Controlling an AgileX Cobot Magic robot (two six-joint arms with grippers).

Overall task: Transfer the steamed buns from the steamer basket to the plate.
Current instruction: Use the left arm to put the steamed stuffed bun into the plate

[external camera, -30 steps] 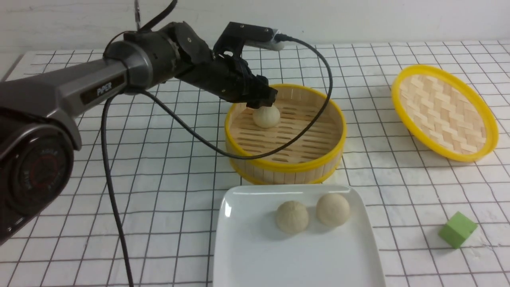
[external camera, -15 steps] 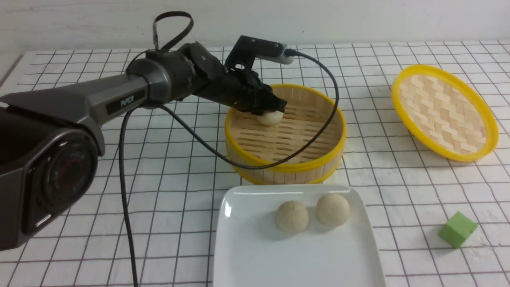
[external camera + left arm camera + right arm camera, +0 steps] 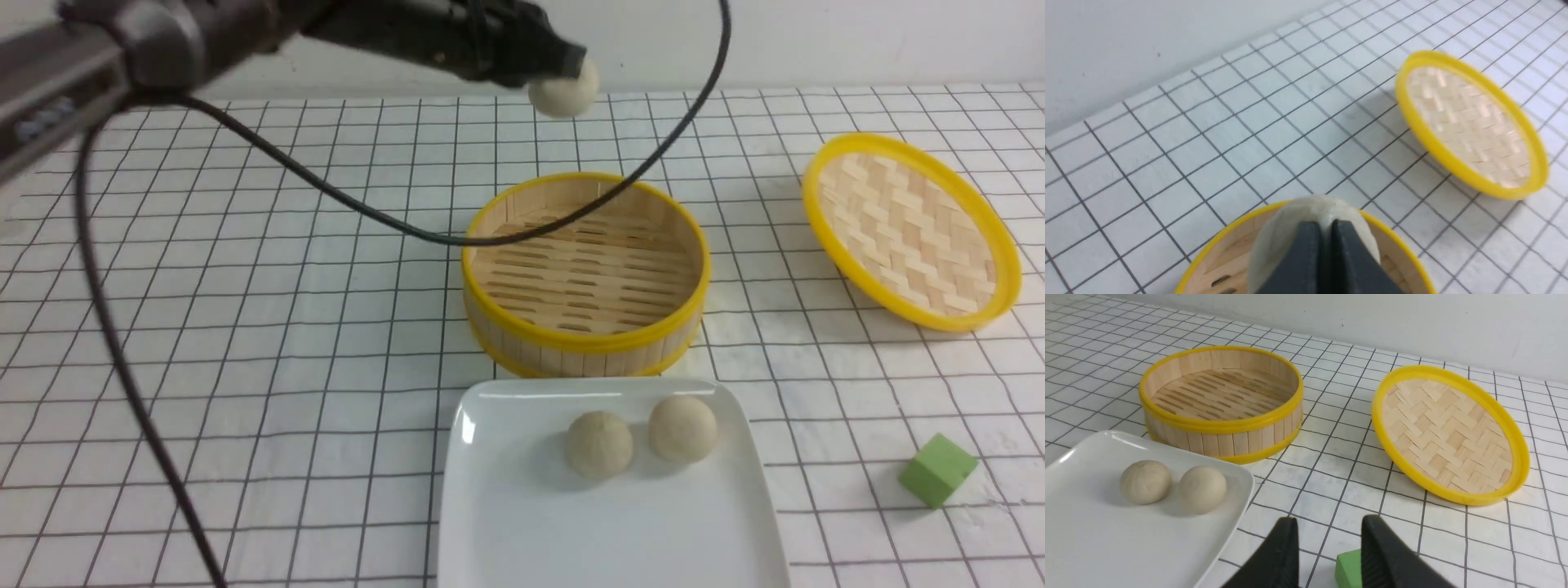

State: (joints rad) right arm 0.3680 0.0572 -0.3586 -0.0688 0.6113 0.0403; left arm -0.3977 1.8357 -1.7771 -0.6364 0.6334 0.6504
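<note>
Left gripper (image 3: 569,67) is clamped on the third bun (image 3: 563,90), with the jaws pinched almost together into the dough right at the tips. The bun hangs in the air, well above the steamer basket (image 3: 584,339). The basket sits empty mid-desk (image 3: 245,327).

Risks as we see them:
- The grip looks shallow and the dough looks soft. A fast swing could let it squeeze out or tear, and it would drop into the basket or onto the desk.
- The black cable (image 3: 367,214) sags off the left arm and crosses the basket's left rim. Moving toward the near edge could snag that rim and shove the basket into the plate (image 3: 506,523), which sits just in front of it.
- Two buns (image 3: 600,443) sit side by side mid-plate toward its far edge, and we can't tell if they touch. Releasing on top of them would knock them around, and the glossy plate could let them roll. The left and near parts of the plate are free.

Further right, the lid (image 3: 910,229) lies tilted near the far right edge and the green cube (image 3: 937,469) sits by the near right corner. Both are well off the path. The right gripper (image 3: 1329,531) has its jaws apart and holds nothing, parked back from the cube, clear of the plate.
</note>
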